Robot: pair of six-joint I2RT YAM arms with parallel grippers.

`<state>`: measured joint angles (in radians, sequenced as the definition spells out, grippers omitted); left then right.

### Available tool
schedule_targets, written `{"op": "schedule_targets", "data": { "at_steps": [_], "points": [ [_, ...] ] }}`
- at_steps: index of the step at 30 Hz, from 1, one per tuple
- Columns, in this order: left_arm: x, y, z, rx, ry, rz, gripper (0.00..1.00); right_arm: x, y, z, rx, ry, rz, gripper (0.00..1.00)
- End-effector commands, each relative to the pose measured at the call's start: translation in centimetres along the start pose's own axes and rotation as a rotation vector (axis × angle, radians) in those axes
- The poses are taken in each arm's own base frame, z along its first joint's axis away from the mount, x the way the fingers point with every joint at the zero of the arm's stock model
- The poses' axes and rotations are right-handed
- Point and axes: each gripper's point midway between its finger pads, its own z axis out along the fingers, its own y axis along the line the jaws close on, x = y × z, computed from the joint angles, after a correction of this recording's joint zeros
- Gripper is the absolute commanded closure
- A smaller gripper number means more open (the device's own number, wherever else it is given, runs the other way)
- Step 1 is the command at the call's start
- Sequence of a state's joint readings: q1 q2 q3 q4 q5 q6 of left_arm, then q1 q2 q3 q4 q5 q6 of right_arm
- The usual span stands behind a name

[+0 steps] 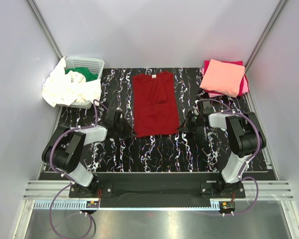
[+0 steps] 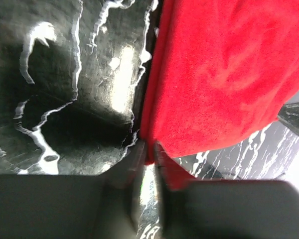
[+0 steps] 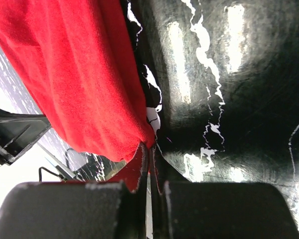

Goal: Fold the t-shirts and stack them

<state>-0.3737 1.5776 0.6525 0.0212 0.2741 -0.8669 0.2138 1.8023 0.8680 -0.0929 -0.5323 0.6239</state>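
Observation:
The dark red t-shirt (image 1: pixel 154 102) lies folded lengthwise in a long strip in the middle of the black marbled table (image 1: pixel 154 152). My left gripper (image 1: pixel 129 131) is shut on its near left corner (image 2: pixel 150 149). My right gripper (image 1: pixel 183 125) is shut on its near right corner (image 3: pixel 148 140). The salmon pink t-shirt (image 1: pixel 223 76) lies folded on the magenta one (image 1: pixel 245 85) at the back right. The white t-shirt (image 1: pixel 65 88) hangs over the basket (image 1: pixel 92 63), and the green one (image 1: pixel 81 72) is inside it.
The white lattice basket stands at the back left corner of the table. Grey walls close in the sides and back. My right arm's fingers (image 2: pixel 294 117) show at the right edge of the left wrist view, my left arm's (image 3: pixel 12 134) at the left of the right wrist view.

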Motion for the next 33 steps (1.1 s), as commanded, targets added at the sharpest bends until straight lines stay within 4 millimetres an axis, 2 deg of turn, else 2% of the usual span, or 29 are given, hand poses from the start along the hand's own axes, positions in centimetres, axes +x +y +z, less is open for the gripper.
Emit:
{"op": "schedule_targets", "data": {
  "at_steps": [1, 5, 6, 7, 8, 9, 10, 11, 12, 13, 14, 15, 16, 17, 18, 19, 20, 21, 23, 24, 26, 27, 29, 33],
  "points": [
    [2.2, 1.6, 0.9, -0.037, 0.054, 0.004, 1.0, 1.8, -3.1, 0.8, 0.087, 0.028, 0.017, 1.0],
    [2.6, 1.2, 0.2, -0.043, 0.051, 0.018, 1.0, 2.3, -2.7, -0.2, 0.077, 0.016, 0.018, 1.0],
    [3.3, 1.0, -0.1, -0.05, 0.063, 0.031, 1.0, 3.0, -3.1, -0.5, 0.086, 0.022, 0.031, 1.0],
    [3.1, 0.4, -0.9, -0.042, 0.039, 0.046, 1.0, 3.4, -3.1, -0.9, 0.087, 0.023, 0.041, 1.0],
    [3.9, 0.7, -1.5, -0.064, 0.05, 0.055, 1.0, 3.4, -2.4, -1.8, 0.068, 0.0, 0.036, 1.0],
    [4.8, 0.4, -2.0, -0.069, 0.056, 0.076, 1.0, 4.7, -3.0, -2.1, 0.077, 0.017, 0.071, 1.0],
    [4.6, -0.3, -3.1, -0.061, 0.016, 0.095, 1.0, 5.3, -3.0, -2.6, 0.076, 0.015, 0.084, 1.0],
    [5.6, 0.6, -3.9, -0.098, 0.034, 0.096, 1.0, 5.5, -2.2, -3.7, 0.05, -0.013, 0.077, 1.0],
    [6.0, 0.6, -4.6, -0.101, 0.029, 0.1, 1.0, 7.0, -3.1, -4.2, 0.065, 0.005, 0.102, 1.0],
    [6.0, -0.3, -5.9, -0.076, -0.009, 0.122, 1.0, 7.7, -3.0, -4.8, 0.058, 0.003, 0.124, 1.0],
    [6.9, 0.7, -6.7, -0.113, 0.002, 0.124, 1.0, 7.8, -2.1, -6.1, 0.022, -0.037, 0.107, 1.0],
    [7.6, 0.6, -7.4, -0.109, 0.004, 0.126, 1.0, 9.5, -3.0, -6.6, 0.038, -0.016, 0.146, 1.0],
    [7.4, 0.0, -8.6, -0.079, -0.033, 0.132, 1.0, 10.1, -2.9, -7.1, 0.028, -0.023, 0.15, 1.0],
    [8.3, 1.0, -9.3, -0.105, -0.015, 0.128, 1.0, 10.2, -1.9, -8.5, -0.018, -0.071, 0.128, 1.0],
    [9.3, 0.9, -9.8, -0.096, -0.004, 0.13, 1.0, 12.2, -2.9, -8.9, 0.002, -0.041, 0.174, 1.0],
    [9.6, 0.3, -10.8, -0.057, -0.02, 0.129, 1.0, 12.8, -2.8, -9.5, -0.012, -0.045, 0.184, 1.0],
    [10.6, 1.2, -11.2, -0.071, 0.0, 0.124, 1.0, 13.0, -1.7, -10.8, -0.075, -0.097, 0.151, 1.0],
    [11.4, 1.0, -11.5, -0.059, -0.001, 0.115, 1.0, 14.6, -2.3, -11.2, -0.064, -0.065, 0.2, 1.0],
    [12.2, 0.8, -12.4, -0.021, -0.001, 0.107, 1.0, 15.3, -1.2, -13.1, -0.136, -0.117, 0.173, 1.0],
    [13.0, 0.4, -12.9, -0.007, 0.015, 0.098, 1.0, 16.4, -1.6, -13.6, -0.116, -0.096, 0.209, 1.0],
    [13.2, -0.2, -14.0, 0.006, 0.008, 0.101, 1.0, 16.8, -0.5, -15.4, -0.17, -0.14, 0.181, 1.0],
    [13.8, -0.5, -14.4, 0.01, 0.02, 0.107, 1.0, 17.7, -0.8, -15.9, -0.154, -0.123, 0.204, 1.0],
    [13.6, -1.4, -15.4, 0.012, 0.005, 0.118, 1.0, 18.0, 0.0, -17.2, -0.183, -0.141, 0.185, 1.0],
    [13.4, -2.3, -15.8, -0.015, -0.003, 0.158, 1.0, 18.2, 0.2, -17.8, -0.169, -0.136, 0.174, 1.0]
  ]
}}
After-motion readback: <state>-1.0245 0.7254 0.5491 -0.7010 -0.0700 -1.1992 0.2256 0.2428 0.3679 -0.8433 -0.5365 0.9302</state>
